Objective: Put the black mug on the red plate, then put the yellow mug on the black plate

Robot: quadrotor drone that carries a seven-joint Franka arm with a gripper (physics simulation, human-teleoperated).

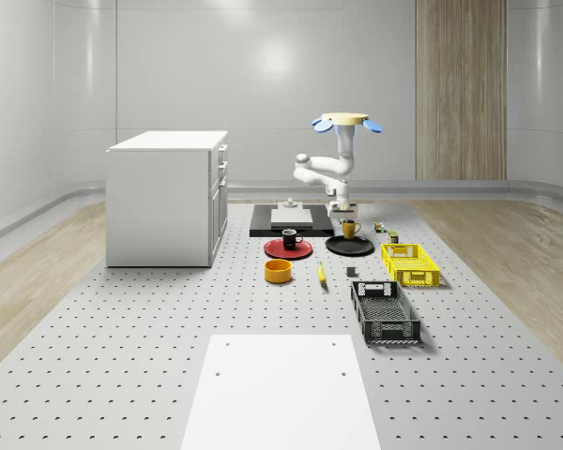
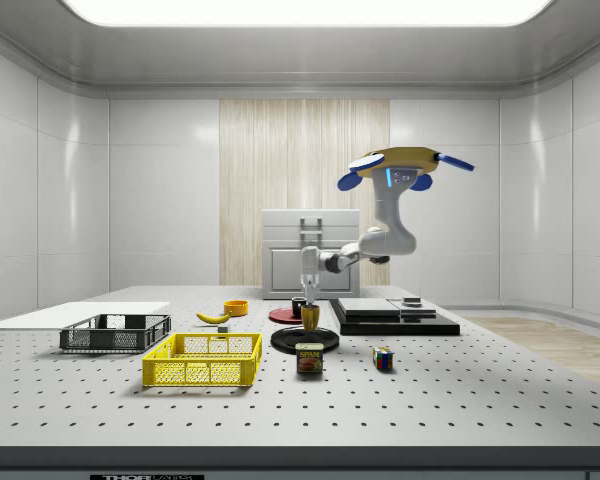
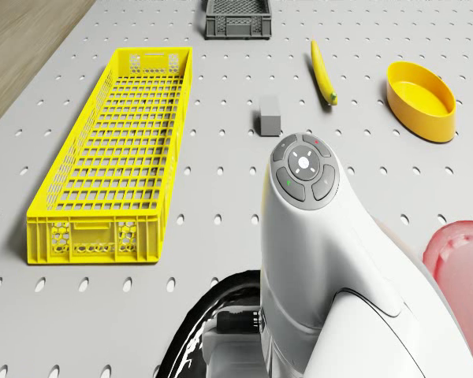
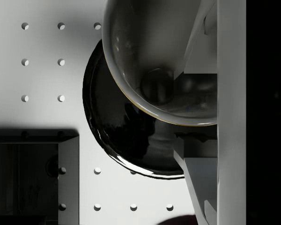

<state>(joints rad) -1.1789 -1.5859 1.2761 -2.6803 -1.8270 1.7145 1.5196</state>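
Observation:
The yellow mug (image 1: pixel 350 229) stands upright on the black plate (image 1: pixel 360 248), also seen from the side as the mug (image 2: pixel 311 318) on the plate (image 2: pixel 285 344). My gripper (image 2: pixel 308 302) hangs straight down over the mug's rim. In the wrist view the gripper (image 4: pixel 201 115) is open: one finger (image 4: pixel 202 47) is inside the mug (image 4: pixel 150 51) and the other outside its wall, over the black plate (image 4: pixel 122 140). The black mug (image 1: pixel 290 238) sits on the red plate (image 1: pixel 274 250). The drone (image 1: pixel 347 122) hovers above the black slab behind the plates.
A white cabinet (image 1: pixel 169 197) stands at the whole-scene view's left. A black slab (image 1: pixel 263 228) lies behind the plates. In front lie an orange bowl (image 1: pixel 278 271), a banana (image 1: pixel 321 273), a yellow crate (image 1: pixel 410 263) and a black crate (image 1: pixel 385 311). A can (image 2: pixel 310 358) and cube (image 2: pixel 383 358) sit nearby.

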